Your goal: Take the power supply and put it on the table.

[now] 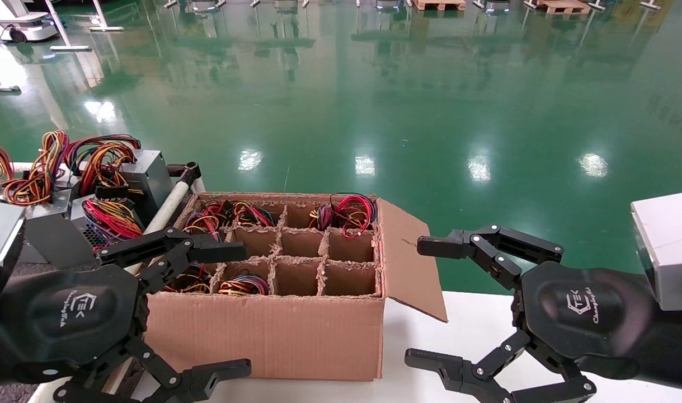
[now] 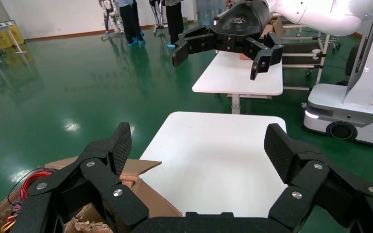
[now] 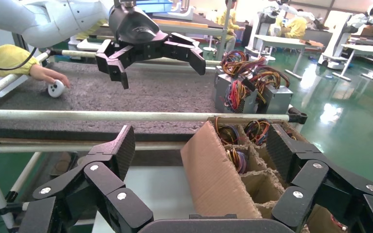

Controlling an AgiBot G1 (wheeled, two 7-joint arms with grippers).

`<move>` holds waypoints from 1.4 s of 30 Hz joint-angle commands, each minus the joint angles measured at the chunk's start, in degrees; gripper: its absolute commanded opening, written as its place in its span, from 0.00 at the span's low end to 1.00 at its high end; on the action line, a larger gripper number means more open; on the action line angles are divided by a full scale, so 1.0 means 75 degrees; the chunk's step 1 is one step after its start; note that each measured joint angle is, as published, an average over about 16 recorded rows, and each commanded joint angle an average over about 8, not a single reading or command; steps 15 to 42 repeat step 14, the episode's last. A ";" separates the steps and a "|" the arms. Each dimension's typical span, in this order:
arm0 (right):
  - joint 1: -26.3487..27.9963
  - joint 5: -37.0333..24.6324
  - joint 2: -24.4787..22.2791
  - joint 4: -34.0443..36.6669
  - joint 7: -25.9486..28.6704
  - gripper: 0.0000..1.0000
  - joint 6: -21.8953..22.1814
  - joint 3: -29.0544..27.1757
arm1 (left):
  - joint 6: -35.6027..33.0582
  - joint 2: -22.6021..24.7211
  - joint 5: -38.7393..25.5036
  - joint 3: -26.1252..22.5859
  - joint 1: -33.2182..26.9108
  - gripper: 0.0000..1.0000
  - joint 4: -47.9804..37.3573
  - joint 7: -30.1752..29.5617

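A brown cardboard box with divided cells stands on a white tabletop. Power supplies sit in several cells, showing only their wire bundles. More power supplies, grey boxes with looped wires, stand on the dark grey table behind its white rail. My left gripper hangs open at the box's left front corner, holding nothing. My right gripper hangs open to the right of the box beside its flap, also holding nothing. Both appear open in their wrist views.
The box's right flap sticks out towards my right gripper. A person's hand in a yellow sleeve rests on the dark table beside a small white object. A white robot base stands past the tabletop. Green floor lies beyond.
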State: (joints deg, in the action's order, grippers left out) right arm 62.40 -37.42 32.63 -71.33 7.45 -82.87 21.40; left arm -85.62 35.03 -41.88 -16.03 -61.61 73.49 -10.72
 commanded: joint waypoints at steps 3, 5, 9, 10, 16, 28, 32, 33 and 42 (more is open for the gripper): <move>0.0000 0.0000 0.0000 0.0000 0.0000 1.00 0.0000 0.0000 | 0.0000 0.0000 0.0000 0.0000 0.0000 1.00 0.0000 0.0000; 0.0000 0.0000 0.0000 0.0000 0.0000 1.00 0.0000 0.0000 | 0.0000 0.0000 0.0000 0.0000 0.0000 1.00 0.0000 0.0000; 0.0000 0.0000 0.0000 0.0000 0.0000 1.00 0.0000 0.0000 | 0.0000 0.0000 0.0000 0.0000 0.0000 1.00 0.0000 0.0000; 0.0000 0.0000 0.0000 0.0000 0.0000 1.00 0.0000 0.0000 | 0.0000 0.0000 0.0000 0.0000 0.0000 1.00 0.0000 0.0000; 0.0000 0.0000 0.0000 0.0000 0.0000 1.00 0.0000 0.0000 | 0.0000 0.0000 0.0000 0.0000 0.0000 1.00 0.0000 0.0000; 0.0000 0.0000 0.0000 0.0000 0.0000 1.00 0.0000 0.0000 | 0.0000 0.0000 0.0000 0.0000 0.0000 1.00 0.0000 0.0000; 0.0000 0.0000 0.0000 0.0000 0.0000 1.00 0.0000 0.0000 | 0.0000 0.0000 0.0000 0.0000 0.0000 1.00 0.0000 0.0000; 0.0000 0.0000 0.0000 0.0000 0.0000 1.00 0.0000 0.0000 | 0.0000 0.0000 0.0000 0.0000 0.0000 1.00 0.0000 0.0000; 0.0000 0.0000 0.0000 0.0000 0.0000 1.00 0.0000 0.0000 | 0.0000 0.0000 0.0000 0.0000 0.0000 1.00 0.0000 0.0000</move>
